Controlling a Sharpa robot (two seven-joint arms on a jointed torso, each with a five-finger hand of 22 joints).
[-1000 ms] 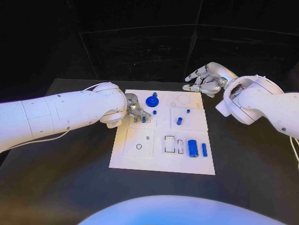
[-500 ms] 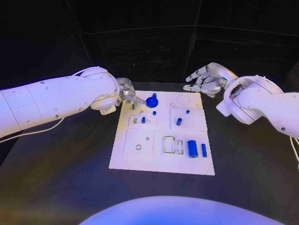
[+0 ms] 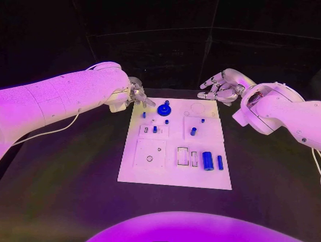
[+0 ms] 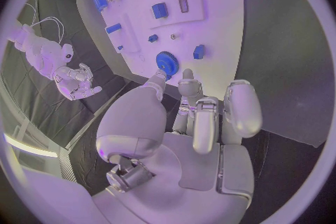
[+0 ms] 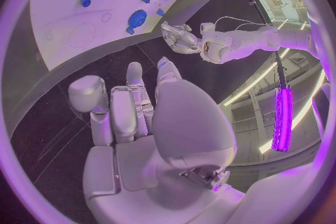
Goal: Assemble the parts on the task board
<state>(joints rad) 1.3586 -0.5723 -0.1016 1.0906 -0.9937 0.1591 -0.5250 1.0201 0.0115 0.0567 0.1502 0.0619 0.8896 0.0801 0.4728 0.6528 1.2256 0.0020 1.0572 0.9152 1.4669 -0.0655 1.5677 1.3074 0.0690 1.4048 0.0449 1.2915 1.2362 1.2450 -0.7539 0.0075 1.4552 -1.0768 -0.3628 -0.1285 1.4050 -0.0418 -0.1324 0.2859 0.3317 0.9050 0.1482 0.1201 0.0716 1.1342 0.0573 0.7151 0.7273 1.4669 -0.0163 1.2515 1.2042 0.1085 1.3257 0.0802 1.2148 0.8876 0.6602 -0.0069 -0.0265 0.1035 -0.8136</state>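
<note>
Left hand (image 3: 138, 96) hovers over the far left corner of the task board (image 3: 149, 174), fingers loosely curled with nothing visible between them; from the left wrist view its fingertips (image 4: 187, 74) hang just short of the blue gear (image 4: 166, 61), apart from it. Right hand (image 3: 222, 86) sits off the far right corner of the board, above the black counter (image 3: 58, 191), fingers spread and holding nothing. On the board, that blue gear (image 3: 164, 109) stands near the far edge, right beside the left hand. A tiny blue piece (image 3: 143, 114) lies just left of it, another small blue peg (image 3: 167, 121) just nearer than it. Further toward the near side, a short blue part (image 3: 154, 129) stands in a small square panel on the left half. On the right half, a small blue pin (image 3: 202, 120) and a stubby blue cylinder (image 3: 193, 131) sit close together. Down at the near right, a larger blue cylinder (image 3: 207, 160) lies beside a slim blue bar (image 3: 219, 162), with two empty rectangular slots (image 3: 182, 155) just to their left. A round outline (image 3: 198, 107) marks the far right corner of the board, between the gear and the right hand. Nothing lies between the left hand and the gear.
</note>
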